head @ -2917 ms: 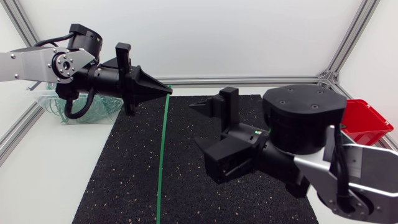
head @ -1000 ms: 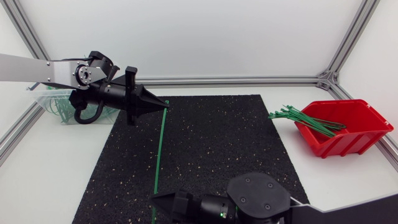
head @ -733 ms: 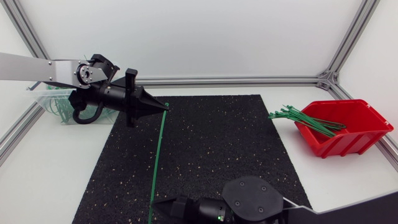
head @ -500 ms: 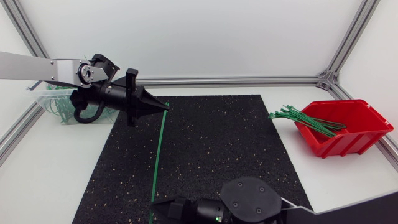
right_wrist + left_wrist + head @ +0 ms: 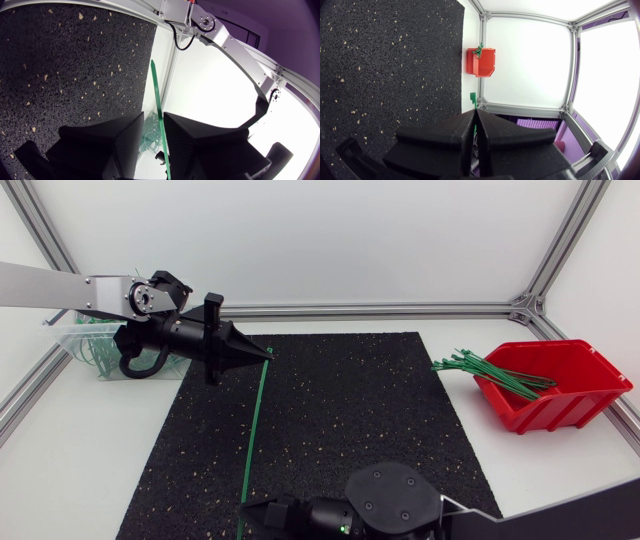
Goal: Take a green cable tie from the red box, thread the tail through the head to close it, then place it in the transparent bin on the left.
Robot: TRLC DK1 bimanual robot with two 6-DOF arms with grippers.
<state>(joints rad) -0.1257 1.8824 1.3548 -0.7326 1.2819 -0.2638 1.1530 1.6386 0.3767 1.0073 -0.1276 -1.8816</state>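
A long green cable tie (image 5: 254, 430) stretches over the black mat from my left gripper (image 5: 268, 352) down to my right gripper (image 5: 245, 513) at the near edge. The left gripper is shut on the tie just behind its head (image 5: 473, 97), which pokes out past the fingertips. In the right wrist view the tie's tail (image 5: 155, 85) runs between the fingers of the right gripper (image 5: 153, 120); a gap still shows beside it. The red box (image 5: 556, 385) with several green ties stands at the right. The transparent bin (image 5: 85, 345) is behind the left arm.
The black mat (image 5: 350, 410) covers the table's middle. Ties stick out over the red box's left rim (image 5: 470, 363). Aluminium frame rails (image 5: 400, 309) run along the back and side edges. My left arm (image 5: 225, 40) shows ahead of the right gripper.
The right gripper's fingers have drawn closer together around the tie's tail. The tail end has swung slightly left. The left gripper has kept its hold and place.
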